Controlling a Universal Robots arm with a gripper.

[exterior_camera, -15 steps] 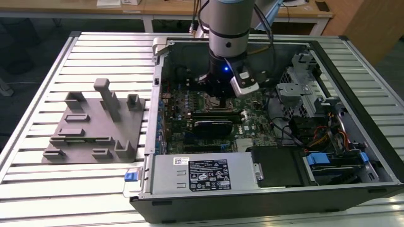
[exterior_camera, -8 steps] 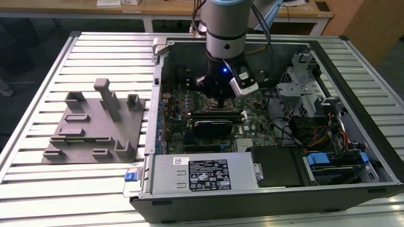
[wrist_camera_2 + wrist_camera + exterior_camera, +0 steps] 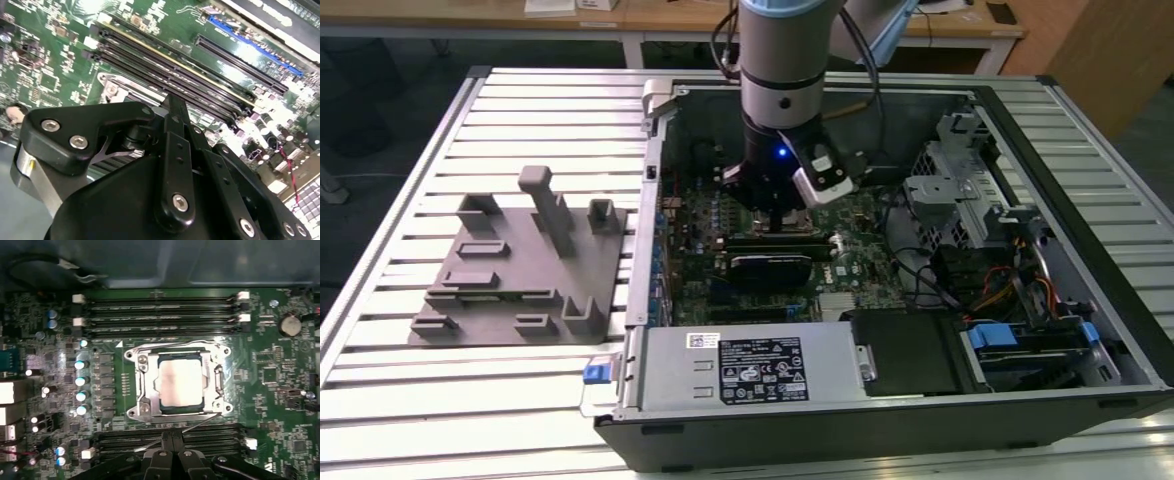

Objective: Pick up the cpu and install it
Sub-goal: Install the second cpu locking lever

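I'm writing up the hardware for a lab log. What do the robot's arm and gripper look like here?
In the exterior view the arm is a thick silver-grey cylinder with a black lower section, a small blue light and a white-and-black box clipped to its side; dark cables run down beside it. In the second wrist view the gripper is matte black, built from angular plates and linked bars fastened with silver screws.

Print in view, none of it legible

A white sticker [image 3: 699, 340] and a larger black label [image 3: 763, 370] sit on the power supply [image 3: 747, 372], low in the exterior view; their print is too small to make out. Fine white lettering on the motherboard [image 3: 280, 390] in the first wrist view can't be made out either.
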